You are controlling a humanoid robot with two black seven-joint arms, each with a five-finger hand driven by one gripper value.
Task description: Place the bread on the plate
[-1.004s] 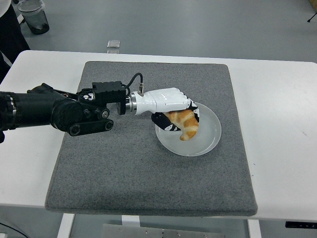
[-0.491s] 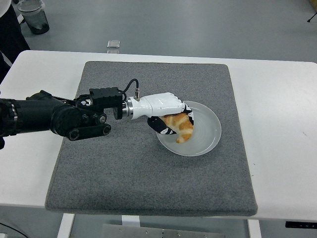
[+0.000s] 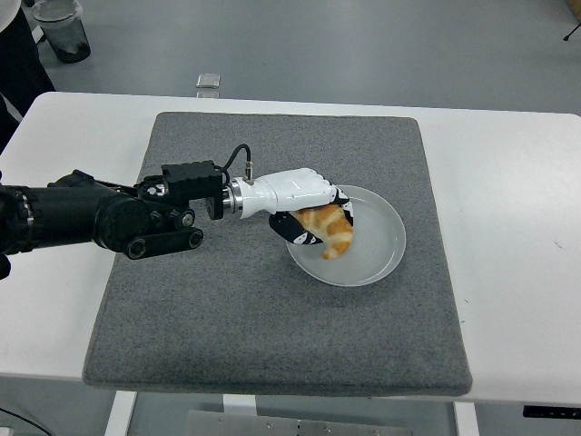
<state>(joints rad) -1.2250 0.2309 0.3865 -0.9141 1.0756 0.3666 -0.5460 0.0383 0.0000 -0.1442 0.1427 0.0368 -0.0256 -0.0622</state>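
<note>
A golden croissant [image 3: 330, 233] is held over the left part of a white round plate [image 3: 379, 252] that sits on the grey mat. My left hand [image 3: 313, 211], white with black fingers, comes in from the left and is curled around the croissant's upper end. The croissant's lower tip hangs down toward the plate; I cannot tell whether it touches. The right arm does not show.
The grey felt mat [image 3: 272, 309] covers most of the white table [image 3: 517, 227]. A dark bin [image 3: 62, 29] and a small grey object [image 3: 208, 82] are on the floor beyond the far edge. A person's dark clothing [image 3: 16, 64] shows at top left.
My left hand has pulled back to the left by a small amount with the croissant still in it, from the plate's middle toward its left side. Since half a second ago it is nearly still.
</note>
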